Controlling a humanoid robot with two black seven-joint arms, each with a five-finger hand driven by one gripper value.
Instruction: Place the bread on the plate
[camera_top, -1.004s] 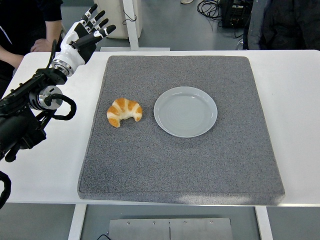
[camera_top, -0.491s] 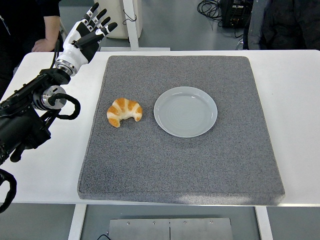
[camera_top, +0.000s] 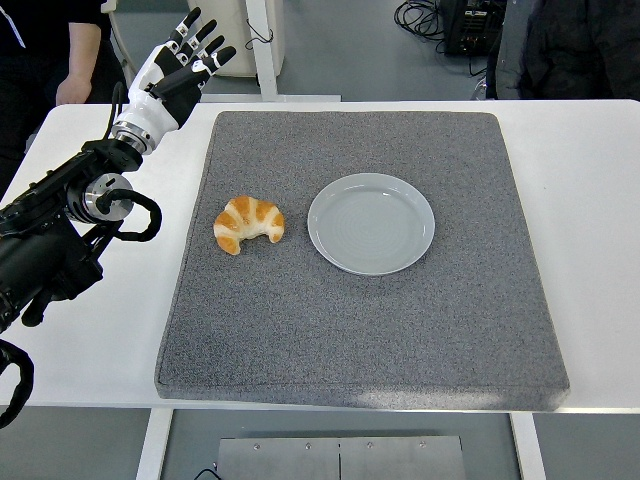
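Observation:
A golden croissant (camera_top: 248, 223) lies on the grey mat (camera_top: 360, 330), just left of an empty pale grey plate (camera_top: 371, 223). My left hand (camera_top: 185, 62), white with black fingers, hovers over the table's far left corner, well above and left of the croissant. Its fingers are spread and hold nothing. The black left arm (camera_top: 60, 230) stretches in from the left edge. The right arm is out of the picture.
The mat covers most of the white table (camera_top: 600, 200). A person (camera_top: 70, 60) in dark clothes stands at the top left, close behind my left hand. Another dark-clothed person (camera_top: 570, 50) is at the top right. Cables lie on the floor beyond.
My left hand has barely moved. The person at the top left has moved a little. Croissant and plate stay put.

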